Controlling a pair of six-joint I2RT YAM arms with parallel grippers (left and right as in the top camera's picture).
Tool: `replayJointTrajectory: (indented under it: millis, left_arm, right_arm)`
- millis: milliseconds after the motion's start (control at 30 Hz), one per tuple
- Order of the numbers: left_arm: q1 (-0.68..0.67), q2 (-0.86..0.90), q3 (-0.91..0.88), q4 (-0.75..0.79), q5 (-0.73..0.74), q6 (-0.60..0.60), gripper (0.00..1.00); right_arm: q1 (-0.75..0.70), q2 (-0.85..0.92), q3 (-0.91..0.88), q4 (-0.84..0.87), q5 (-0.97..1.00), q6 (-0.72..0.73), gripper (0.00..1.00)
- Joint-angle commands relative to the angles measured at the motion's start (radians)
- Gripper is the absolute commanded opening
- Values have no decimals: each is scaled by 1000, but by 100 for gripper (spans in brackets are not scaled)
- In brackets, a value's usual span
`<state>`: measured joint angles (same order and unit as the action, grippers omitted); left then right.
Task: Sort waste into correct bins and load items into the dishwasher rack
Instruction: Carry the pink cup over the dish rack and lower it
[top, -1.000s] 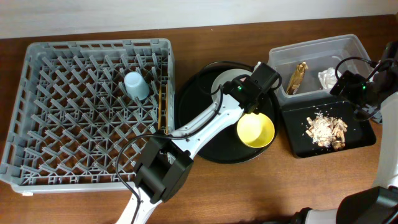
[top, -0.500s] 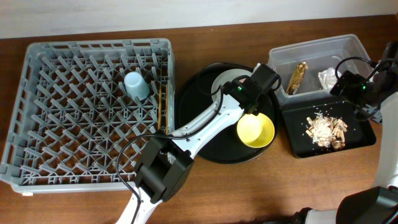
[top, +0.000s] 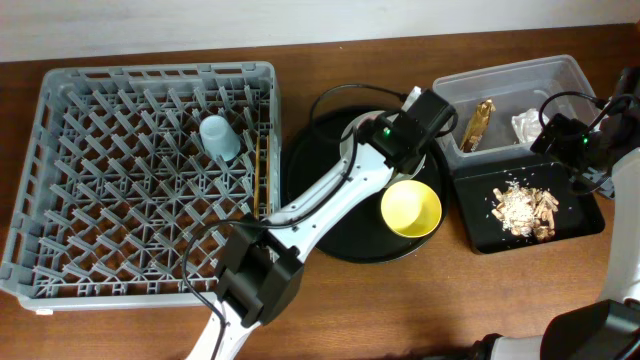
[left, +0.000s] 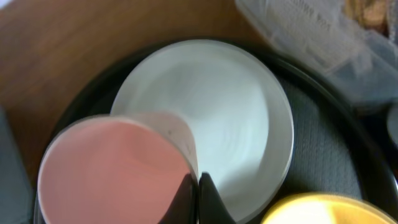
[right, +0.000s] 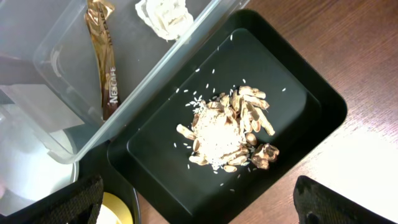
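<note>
Light-blue cup (top: 219, 137) sits in dishwasher rack (top: 100, 200), chopsticks (top: 263, 175) along its right wall. Left gripper (left: 194, 190) pinched on rim of pink cup (left: 112, 168), over grey plate (left: 230, 130) in round tray (top: 298, 160); yellow bowl (top: 411, 208) beside. Right gripper (right: 199, 202) spread wide, empty, above food scraps (right: 227, 134) in black tray (right: 298, 81).

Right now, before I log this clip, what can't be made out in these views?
Pink cup: hidden in overhead beneath the left gripper.
Plate: mostly covered there by the same arm.
Grip on the cup's rim: left wrist view is blurred and its bottom edge cuts the fingers; cannot tell.
Chopsticks: too thin in overhead to count.
Tissue: cut by the right wrist view's top edge.
</note>
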<state>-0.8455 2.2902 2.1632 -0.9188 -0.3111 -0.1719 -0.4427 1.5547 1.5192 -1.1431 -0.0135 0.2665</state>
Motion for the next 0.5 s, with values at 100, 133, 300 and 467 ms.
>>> replayJointTrajectory:
  millis: [100, 133, 300, 467]
  left_arm:
    - [153, -193, 206, -254, 383, 17, 0]
    - [203, -211, 222, -289, 501, 32, 0]
    - [514, -251, 229, -439, 1101, 143, 0]
    - [732, -248, 162, -640, 1373, 387, 0]
  right_arm:
    - [-3, -15, 5, 0, -2, 8, 99]
    - [-3, -15, 5, -1, -2, 8, 99]
    - [-3, -15, 5, -1, -2, 8, 99]
    - [-3, -15, 5, 0, -2, 8, 99]
